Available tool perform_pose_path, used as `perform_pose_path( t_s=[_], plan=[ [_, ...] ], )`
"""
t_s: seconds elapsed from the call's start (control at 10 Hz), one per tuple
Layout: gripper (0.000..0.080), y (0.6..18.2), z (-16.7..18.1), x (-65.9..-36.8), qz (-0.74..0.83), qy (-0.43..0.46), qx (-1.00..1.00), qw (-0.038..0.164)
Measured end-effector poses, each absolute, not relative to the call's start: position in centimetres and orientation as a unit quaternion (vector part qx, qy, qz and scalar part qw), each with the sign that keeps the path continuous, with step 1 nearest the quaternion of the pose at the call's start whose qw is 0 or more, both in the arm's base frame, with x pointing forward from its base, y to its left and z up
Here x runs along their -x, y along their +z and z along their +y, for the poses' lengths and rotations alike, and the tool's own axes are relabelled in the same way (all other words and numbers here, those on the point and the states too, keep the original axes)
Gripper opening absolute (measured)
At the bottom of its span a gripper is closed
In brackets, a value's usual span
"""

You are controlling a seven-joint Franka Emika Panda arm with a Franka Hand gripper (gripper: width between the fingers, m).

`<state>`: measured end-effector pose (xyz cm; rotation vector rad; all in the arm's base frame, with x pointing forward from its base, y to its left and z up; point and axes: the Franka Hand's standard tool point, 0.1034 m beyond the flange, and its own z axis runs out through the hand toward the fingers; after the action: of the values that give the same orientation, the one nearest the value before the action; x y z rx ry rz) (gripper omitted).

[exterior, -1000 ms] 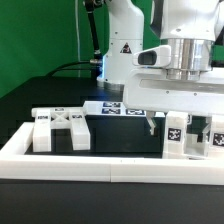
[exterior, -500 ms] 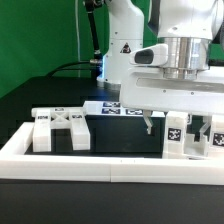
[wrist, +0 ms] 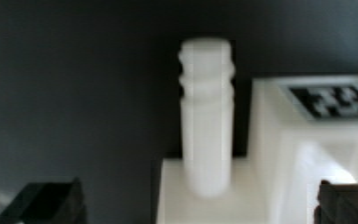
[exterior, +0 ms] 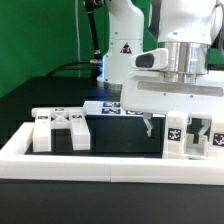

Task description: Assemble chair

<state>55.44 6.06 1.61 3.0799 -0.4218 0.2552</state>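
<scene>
Black table (exterior: 125,138): white border rail (exterior: 110,164) along front, chair pieces (exterior: 62,128) behind it, marker board (exterior: 104,106) further back

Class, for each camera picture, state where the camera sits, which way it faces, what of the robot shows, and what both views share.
Exterior view: set low off the arm, looking level across the long white border rail at chunky white plastic chair blocks; the white robot arm and its fingers show.
Wrist view: on the wrist, facing down onto a blurred upright white chair piece; only dark fingertips show.
Shared: the open fingers and white chair blocks.
</scene>
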Motion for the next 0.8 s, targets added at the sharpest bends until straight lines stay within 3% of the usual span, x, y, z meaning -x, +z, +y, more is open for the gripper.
perform_pose_path(
  t_s=[0.4, 0.5, 0.6, 0.7, 0.8],
  plan=[
    [0.0649, 0.53, 6.50, -54.95, -0.129, 0.078, -0.988, 0.015],
    [0.0560, 0.50, 6.54, -54.93, -0.128, 0.078, -0.989, 0.015],
    [0.0378, 0.50, 6.55, -54.93, -0.128, 0.078, -0.989, 0.015],
    [0.0248, 0.53, 6.55, -54.96, -0.128, 0.079, -0.989, 0.015],
    [0.0248, 0.55, 6.57, -54.99, -0.128, 0.079, -0.988, 0.015]
  ],
)
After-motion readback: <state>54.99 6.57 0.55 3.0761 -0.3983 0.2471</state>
